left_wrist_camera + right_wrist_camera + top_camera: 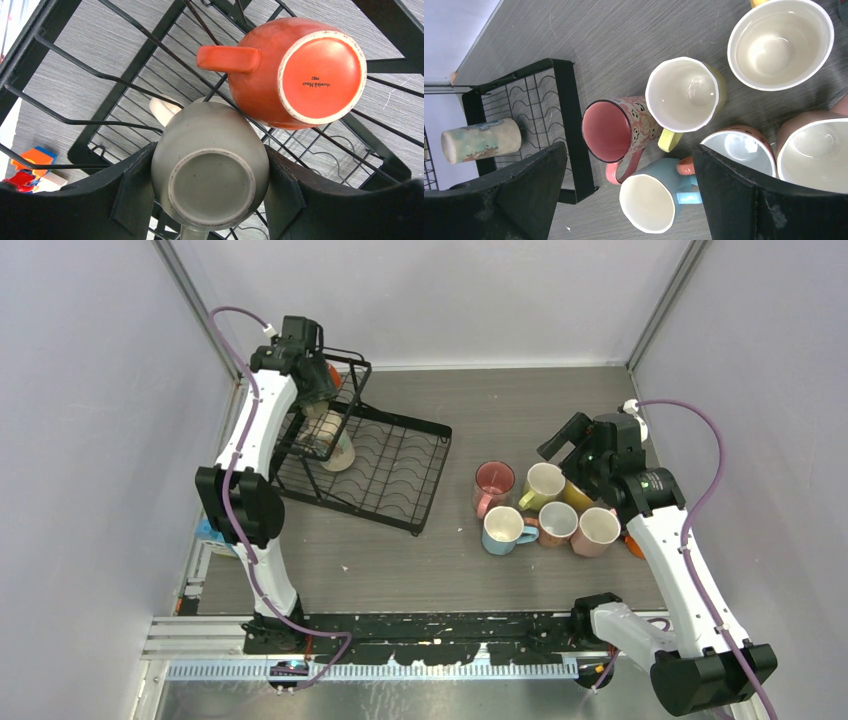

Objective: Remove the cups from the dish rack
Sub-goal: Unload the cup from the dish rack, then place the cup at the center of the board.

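Grey wood-grain table (pixel 520 400): black wire dish rack (pixel 434 480) under the left fingers (pixel 75 210). Coloured ceramic mugs (pixel 557 522) stand beneath the right fingers (pixel 749 200).

left wrist view: a small dark maker's stamp (pixel 316 83) is printed at the centre of the round underside of the orange mug (pixel 260 85), which faces the camera. the mark is two short lines, a couple of script words and, on a separate line, what looks like four digits, seen upside down and too fine to read with certainty.
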`<state>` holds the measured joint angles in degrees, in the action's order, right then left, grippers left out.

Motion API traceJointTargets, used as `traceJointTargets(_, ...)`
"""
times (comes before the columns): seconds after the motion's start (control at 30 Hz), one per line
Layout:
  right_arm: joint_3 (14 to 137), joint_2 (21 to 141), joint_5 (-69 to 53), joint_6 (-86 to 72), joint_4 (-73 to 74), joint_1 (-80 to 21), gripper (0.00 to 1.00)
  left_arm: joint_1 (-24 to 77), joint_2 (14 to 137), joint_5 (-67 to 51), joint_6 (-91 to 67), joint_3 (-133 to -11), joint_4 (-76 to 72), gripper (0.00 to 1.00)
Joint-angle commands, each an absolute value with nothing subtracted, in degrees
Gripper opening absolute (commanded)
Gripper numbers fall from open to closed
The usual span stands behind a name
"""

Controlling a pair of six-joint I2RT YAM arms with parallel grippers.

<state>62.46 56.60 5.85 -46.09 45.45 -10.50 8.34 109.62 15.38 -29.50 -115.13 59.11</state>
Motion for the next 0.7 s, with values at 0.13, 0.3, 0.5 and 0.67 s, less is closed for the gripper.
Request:
traceJointTargets(0.13,63.3,55.4,6.9,-46.2,43.7,-11.3,1.0,8.1,106.3,15.3,-27.9,-119.0,58.6,0.37)
traceJointTargets(0.3,64.0,55.7,6.8,-45.9,44.0,-11.5,1.0,8.2,106.6,14.7,-27.1,-122.8,60.0,0.17)
traceJointTargets(0.5,64.1,55.9,6.1,-45.8,43.4,-11.8,1.0,8.2,106.1,13.9,-26.9,-124.9,60.5,0.04)
traceJointTargets(0.67,64.6,55.5,4.1,-45.6,41.8,-12.4,1.0,8.2,104.9,10.7,-27.9,-126.7,60.7,0.0)
